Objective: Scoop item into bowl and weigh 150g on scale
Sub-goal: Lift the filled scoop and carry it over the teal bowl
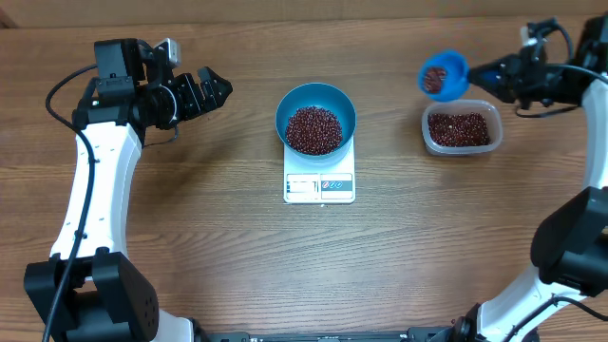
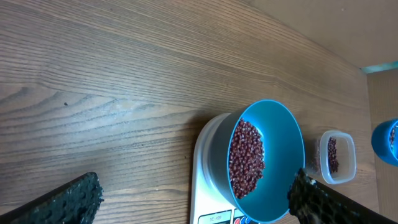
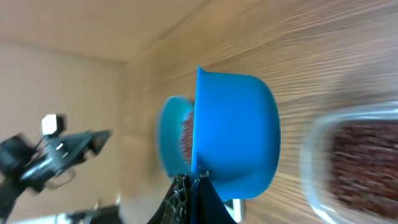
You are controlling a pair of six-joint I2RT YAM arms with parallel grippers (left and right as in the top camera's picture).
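The readout on the scale [image 1: 319, 187] is too small to read, its platform hidden under the bowl [image 1: 315, 95]. Right wrist view: tub [image 3: 318, 155] blurred, cut by the edge.

White links [image 1: 100, 180], black joints [image 1: 90, 299], black cables [image 1: 51, 95], seemingly dimpled tool pads [image 2: 68, 199]

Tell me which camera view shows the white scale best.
The overhead view: the scale has its front strip with display and buttons uncovered, below the blue bowl. The left wrist view shows its edge under the bowl, the display cut by the frame. The right wrist view shows only a bit of it; the blue scoop fills the middle.
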